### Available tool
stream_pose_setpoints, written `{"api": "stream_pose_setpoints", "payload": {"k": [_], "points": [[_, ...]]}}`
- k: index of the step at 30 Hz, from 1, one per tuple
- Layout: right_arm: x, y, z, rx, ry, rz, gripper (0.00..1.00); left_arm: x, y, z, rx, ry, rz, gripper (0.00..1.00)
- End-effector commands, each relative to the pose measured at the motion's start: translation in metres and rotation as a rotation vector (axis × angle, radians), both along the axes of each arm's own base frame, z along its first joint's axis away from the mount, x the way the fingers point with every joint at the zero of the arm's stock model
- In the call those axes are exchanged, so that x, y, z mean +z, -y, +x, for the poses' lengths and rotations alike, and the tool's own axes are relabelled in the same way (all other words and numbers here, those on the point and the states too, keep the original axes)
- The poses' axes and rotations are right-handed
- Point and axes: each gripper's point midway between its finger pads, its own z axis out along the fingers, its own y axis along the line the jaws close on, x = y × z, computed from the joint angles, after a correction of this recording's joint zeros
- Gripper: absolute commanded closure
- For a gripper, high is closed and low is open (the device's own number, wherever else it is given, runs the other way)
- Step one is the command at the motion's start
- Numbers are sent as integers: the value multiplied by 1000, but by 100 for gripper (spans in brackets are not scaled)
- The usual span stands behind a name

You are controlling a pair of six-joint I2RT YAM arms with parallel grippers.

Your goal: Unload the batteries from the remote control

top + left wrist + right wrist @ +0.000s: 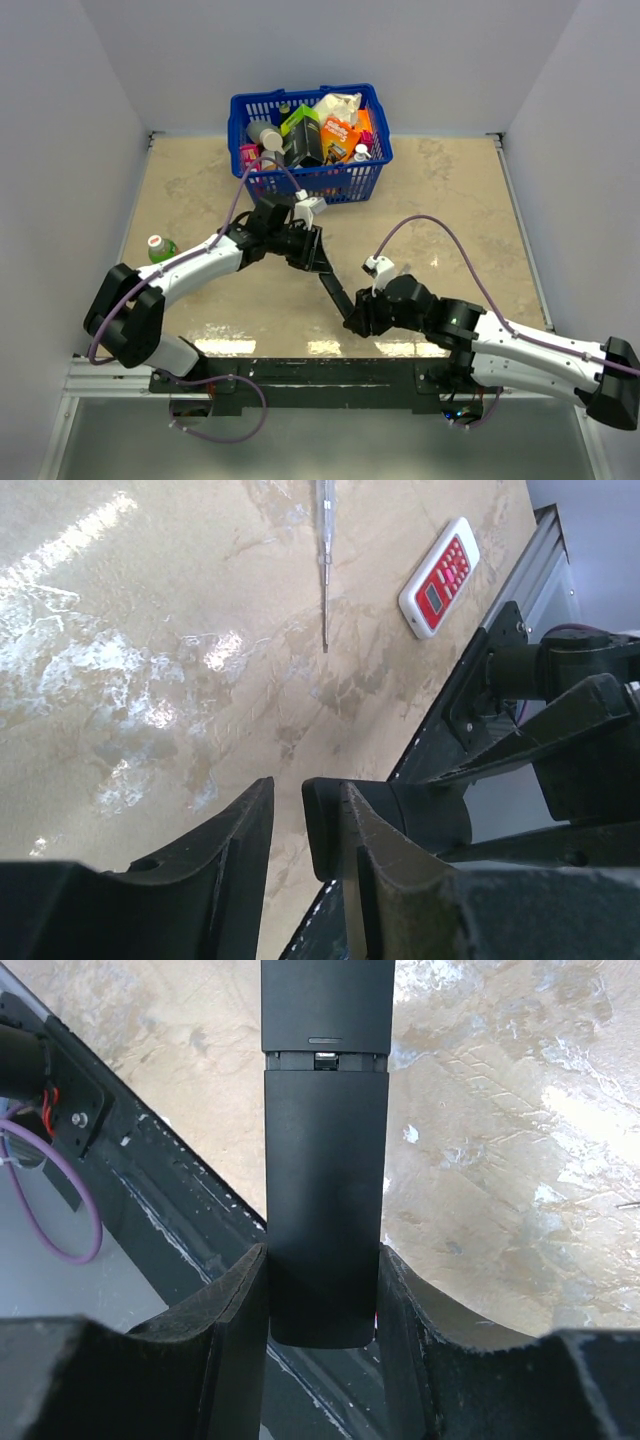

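A long black remote control [338, 285] hangs slantwise above the table between my two grippers. My right gripper [358, 322] is shut on its lower end, and both fingers press its sides [325, 1190]. A narrow seam crosses its back further up. My left gripper [318, 250] is at the upper end. There the remote's end [322, 825] lies against the right finger, with a strip of table showing between it and the left finger, so this gripper [300, 790] is open. The batteries are hidden.
A blue basket [320, 182] full of packets and bottles stands at the back centre. A green bottle [160, 247] stands at the left. A white and red remote [440, 577] and a thin pen-like tool [323, 560] lie near the black front rail [320, 370].
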Motion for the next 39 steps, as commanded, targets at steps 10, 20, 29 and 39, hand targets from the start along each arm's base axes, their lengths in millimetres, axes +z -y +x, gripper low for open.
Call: {"api": "stream_pose_setpoints", "payload": {"k": [10, 20, 29, 39], "points": [[18, -5, 4, -11, 35, 68, 100, 0, -3, 16, 35, 36, 42, 76], [4, -5, 6, -41, 7, 34, 100, -12, -11, 28, 109, 22, 118, 82], [-14, -5, 11, -101, -36, -7, 100, -32, -35, 38, 231, 31, 234, 67], [-17, -5, 25, -201, -45, -14, 100, 18, -53, 34, 361, 134, 153, 41]]}}
